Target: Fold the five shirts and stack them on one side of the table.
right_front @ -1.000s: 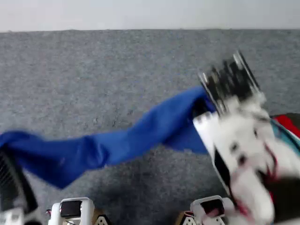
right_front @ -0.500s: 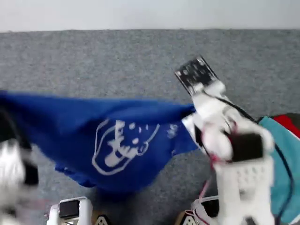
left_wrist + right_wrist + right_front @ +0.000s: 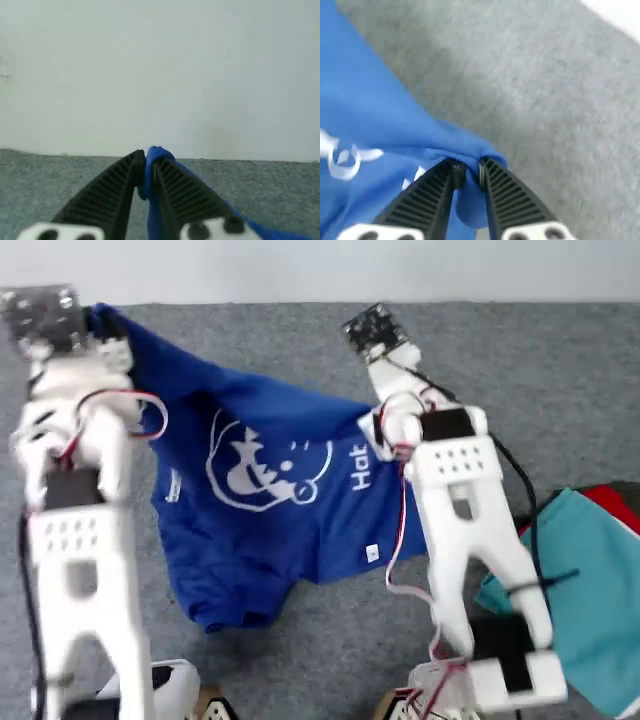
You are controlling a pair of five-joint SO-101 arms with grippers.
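— Blue shirt [image 3: 260, 500], where is it?
— Spread wide over the left and middle of the grey table [image 3: 560, 380], white print facing up. It hangs by two upper corners and its lower hem lies bunched on the grey surface, near the arm bases.
— Who holds it?
— Both arms. The left gripper [image 3: 148, 170] has its black jaws pinched on a fold of blue cloth at the far left edge, close to the pale wall [image 3: 160, 75]. The right gripper [image 3: 467, 175] is clamped on the other corner, above the middle of the table.
— And a second ago?
— Then the cloth was a twisted rope strung low between the arms. Half a second ago it had opened out, print showing, but it sat nearer the bases. Since then both arms have swung out toward the wall, carrying the top edge away from the bases, and the shirt is drawn flatter.
— Anything else?
— A teal shirt [image 3: 590, 580] lies at the right edge with a red shirt [image 3: 615, 500] peeking out behind it, well apart from the blue one
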